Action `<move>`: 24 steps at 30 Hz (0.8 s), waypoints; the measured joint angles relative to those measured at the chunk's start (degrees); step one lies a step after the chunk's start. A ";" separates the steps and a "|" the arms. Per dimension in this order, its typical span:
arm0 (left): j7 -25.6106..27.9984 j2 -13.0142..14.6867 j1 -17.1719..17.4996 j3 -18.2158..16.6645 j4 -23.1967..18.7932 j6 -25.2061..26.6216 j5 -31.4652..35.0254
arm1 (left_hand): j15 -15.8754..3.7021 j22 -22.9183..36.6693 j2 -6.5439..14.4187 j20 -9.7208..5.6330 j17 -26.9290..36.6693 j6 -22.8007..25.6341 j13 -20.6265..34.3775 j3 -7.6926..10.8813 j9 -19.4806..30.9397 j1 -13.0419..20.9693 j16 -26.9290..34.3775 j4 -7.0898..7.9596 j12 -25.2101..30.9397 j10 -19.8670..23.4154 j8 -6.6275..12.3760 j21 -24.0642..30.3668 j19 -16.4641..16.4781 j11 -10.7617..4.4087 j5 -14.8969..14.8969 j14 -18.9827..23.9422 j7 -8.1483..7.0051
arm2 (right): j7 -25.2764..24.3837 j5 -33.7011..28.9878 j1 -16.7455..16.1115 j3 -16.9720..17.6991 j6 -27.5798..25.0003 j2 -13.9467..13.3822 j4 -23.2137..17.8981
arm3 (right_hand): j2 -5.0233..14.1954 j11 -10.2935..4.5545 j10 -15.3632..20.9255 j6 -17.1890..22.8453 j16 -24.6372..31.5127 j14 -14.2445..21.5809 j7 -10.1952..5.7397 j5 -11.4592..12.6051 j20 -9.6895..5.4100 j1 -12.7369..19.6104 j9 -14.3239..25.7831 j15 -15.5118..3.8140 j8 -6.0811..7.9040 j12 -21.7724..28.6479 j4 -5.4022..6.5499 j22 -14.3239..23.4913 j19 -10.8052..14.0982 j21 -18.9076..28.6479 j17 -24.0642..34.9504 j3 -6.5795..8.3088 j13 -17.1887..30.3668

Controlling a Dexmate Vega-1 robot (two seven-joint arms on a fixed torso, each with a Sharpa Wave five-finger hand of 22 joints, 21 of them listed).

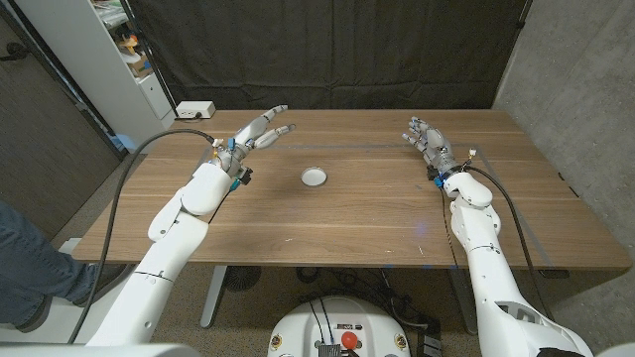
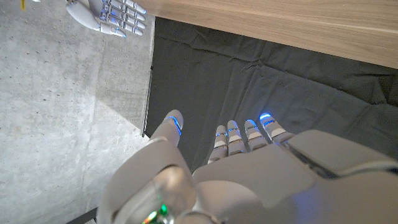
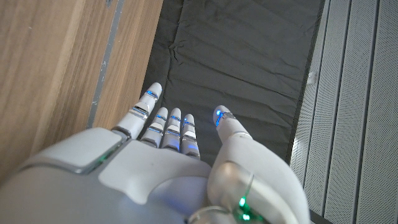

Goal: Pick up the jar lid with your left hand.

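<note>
A small white round jar lid [image 1: 315, 177] lies on the wooden table [image 1: 337, 223], near its middle. My left hand [image 1: 256, 136] hovers above the table to the left of the lid and a little farther back, fingers spread and empty. My right hand [image 1: 429, 142] is raised at the table's right side, well clear of the lid, fingers apart and holding nothing. In the left wrist view my left hand [image 2: 236, 168] shows from behind with straight fingers, and my right hand [image 2: 112, 14] appears far off. The right wrist view shows my right hand [image 3: 168, 162] with its fingers extended.
A white box [image 1: 195, 109] sits at the table's back left corner. A black curtain [image 1: 327, 50] hangs behind the table, a white shelf unit [image 1: 114, 55] stands at the back left, and a concrete wall [image 1: 575, 69] is on the right. A person's leg [image 1: 30, 263] shows at left.
</note>
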 measured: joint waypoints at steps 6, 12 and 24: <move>0.06 0.53 0.17 0.39 -1.01 0.83 1.92 | -0.30 0.00 -0.22 0.29 0.00 0.21 0.00 0.00 0.00 0.22 0.00 0.00 0.00 0.42 0.00 -0.22 0.29 0.00 0.00 0.31 -0.21 | 0.16 0.12 -0.21 0.07 -0.08 -0.17 -0.24 | 0.00 0.00 0.00 0.00 0.00 0.32 0.00 0.00 0.00 0.00 0.00 0.32 0.00 0.00 0.00 0.00 0.00 0.00 -0.04 0.00 -0.14; 0.11 0.96 0.27 0.68 -1.73 1.34 3.49 | -0.29 0.00 -0.76 -0.01 0.00 0.73 0.00 -0.06 0.00 0.75 0.40 -0.42 0.00 0.82 0.00 -0.22 0.60 0.00 0.00 0.79 -0.10 | 0.27 0.26 -0.26 0.08 -0.15 -0.25 -0.37 | 0.00 0.00 0.00 0.00 0.00 0.31 0.00 0.00 0.00 0.00 0.00 0.31 0.00 0.00 0.00 0.00 -0.01 0.00 -0.04 0.00 -0.29; 0.39 2.37 0.32 1.51 -3.33 2.35 6.69 | -0.22 0.00 -1.53 -0.35 0.00 2.06 0.01 -0.30 -0.01 1.52 0.44 -0.65 0.45 1.95 0.44 -0.63 1.56 -0.52 -0.23 1.88 0.00 | 0.36 0.33 -0.23 0.03 -0.20 -0.33 -0.37 | 0.00 0.00 0.00 0.32 0.00 0.54 -0.32 0.00 0.31 0.00 0.01 0.08 0.00 0.00 0.00 0.00 0.31 0.00 -0.12 0.00 -0.28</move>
